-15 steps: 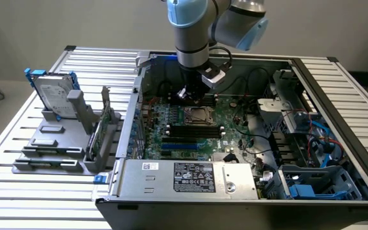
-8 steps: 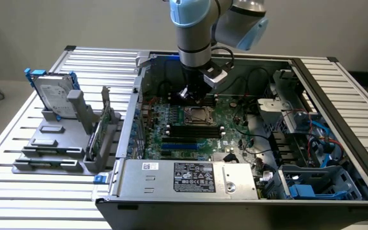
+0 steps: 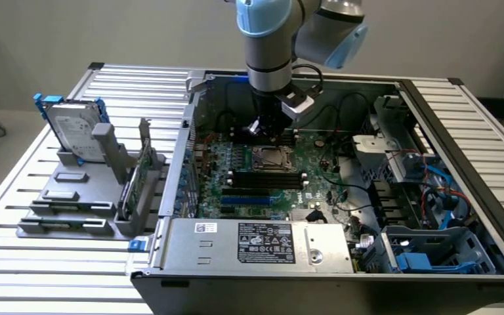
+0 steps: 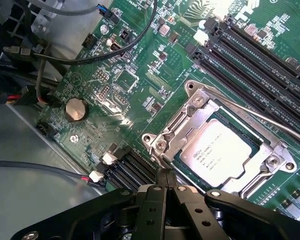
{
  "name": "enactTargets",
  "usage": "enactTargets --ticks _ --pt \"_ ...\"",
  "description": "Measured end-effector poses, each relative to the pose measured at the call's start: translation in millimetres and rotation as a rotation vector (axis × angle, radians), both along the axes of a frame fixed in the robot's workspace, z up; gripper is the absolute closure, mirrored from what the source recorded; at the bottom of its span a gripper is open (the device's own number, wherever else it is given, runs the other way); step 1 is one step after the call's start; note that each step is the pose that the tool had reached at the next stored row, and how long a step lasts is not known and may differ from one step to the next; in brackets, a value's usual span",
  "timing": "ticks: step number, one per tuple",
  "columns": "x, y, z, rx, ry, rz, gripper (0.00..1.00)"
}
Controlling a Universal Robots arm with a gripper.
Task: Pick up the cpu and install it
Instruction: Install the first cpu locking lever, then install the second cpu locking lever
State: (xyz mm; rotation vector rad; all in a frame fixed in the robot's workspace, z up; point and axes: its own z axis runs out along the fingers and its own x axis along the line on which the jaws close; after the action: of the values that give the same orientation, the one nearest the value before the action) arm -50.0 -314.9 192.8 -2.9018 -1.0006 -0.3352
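The cpu [image 4: 222, 152], a small square chip with a silver-grey top, lies flat inside the metal-framed socket [image 4: 190, 112] on the green motherboard, with the frame's plate around its edges. In the exterior view the cpu [image 3: 272, 157] sits mid-board inside the open computer case. My gripper [image 4: 165, 176] is shut, its two black fingers pressed together with nothing between them. It hovers just beside the socket's edge. Seen from the exterior view, the gripper [image 3: 265, 130] hangs from the arm slightly behind and above the socket.
A thin socket lever [image 4: 270, 120] runs along the socket's side. Black memory slots [image 3: 265, 178] lie close by. Cables [image 4: 65, 60] cross the board near the case wall. A hard drive [image 3: 75, 128] with blue brackets stands in a grey rack at the exterior view's left.
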Motion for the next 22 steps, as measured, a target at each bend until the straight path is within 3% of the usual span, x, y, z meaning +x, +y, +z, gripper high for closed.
enactTargets --ticks 1,3,4,5,22 --pt "0.4 0.6 -0.4 0.0004 0.0015 0.000 0.89" --pt "1.5 2.3 1.3 -0.0043 0.0080 0.000 0.89" --pt "2.0 2.9 6.9 -0.0224 0.0201 0.000 0.89" --pt "2.2 2.9 10.4 -0.0345 0.0276 0.000 0.89" --pt "1.9 2.6 10.8 -0.0357 0.0281 -0.001 0.89"
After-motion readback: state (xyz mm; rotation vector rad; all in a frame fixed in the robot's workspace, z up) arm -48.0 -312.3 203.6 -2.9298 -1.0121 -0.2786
